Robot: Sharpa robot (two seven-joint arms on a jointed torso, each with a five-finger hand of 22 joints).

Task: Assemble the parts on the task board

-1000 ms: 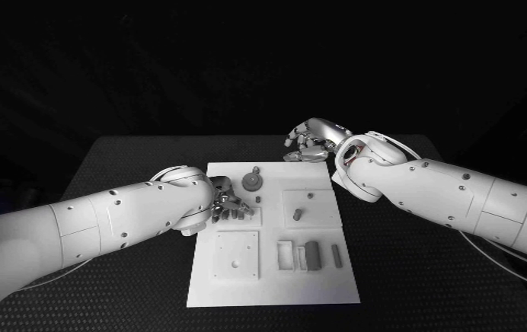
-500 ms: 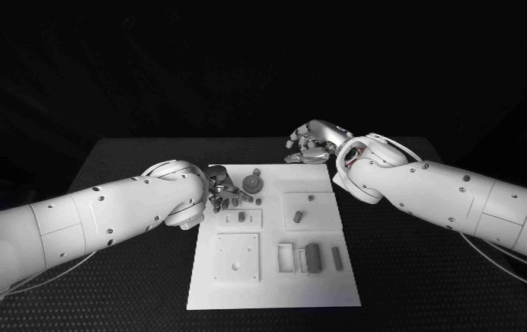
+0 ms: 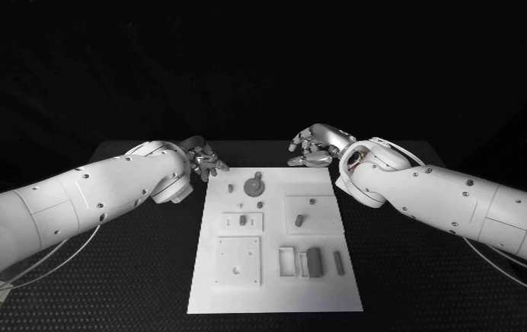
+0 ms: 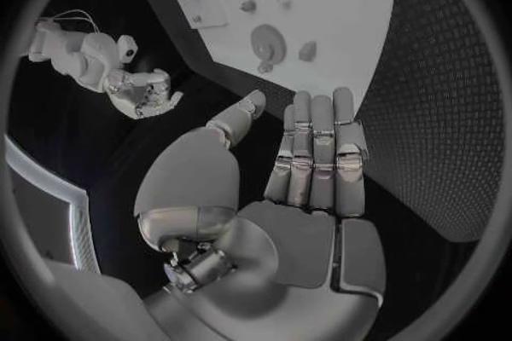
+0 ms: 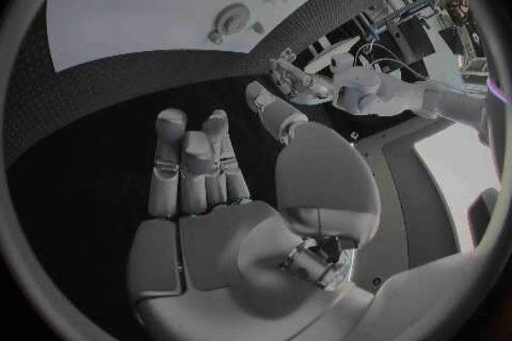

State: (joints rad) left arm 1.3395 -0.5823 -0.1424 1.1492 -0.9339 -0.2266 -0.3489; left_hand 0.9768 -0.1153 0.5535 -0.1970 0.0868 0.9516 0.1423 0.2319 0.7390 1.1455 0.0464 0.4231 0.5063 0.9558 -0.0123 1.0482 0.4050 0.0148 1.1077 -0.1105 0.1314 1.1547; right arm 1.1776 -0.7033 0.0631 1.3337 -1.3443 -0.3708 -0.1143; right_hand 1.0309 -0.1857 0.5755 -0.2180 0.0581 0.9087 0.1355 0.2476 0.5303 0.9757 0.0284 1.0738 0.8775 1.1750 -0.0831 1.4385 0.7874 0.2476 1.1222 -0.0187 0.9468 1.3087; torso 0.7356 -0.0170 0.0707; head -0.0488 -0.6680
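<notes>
Task board (image 3: 275, 286) was recorded at frame centre, grey parts (image 3: 314, 260) scattered on it. Left hand (image 3: 202, 157) was noted at its upper-left corner, fingers straight, empty. Right hand (image 3: 312, 146) was noted at its upper right, fingers curled, nothing held.

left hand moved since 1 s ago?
Yes. The left hand has pulled back off the task board, now beyond its far left corner over the table.

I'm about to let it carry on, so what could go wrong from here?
Both the left hand and right hand hover empty off the far corners of the task board. Reaching back in, either could knock the round disc part or the small loose pieces. The hands could also meet over the board's far edge.
</notes>
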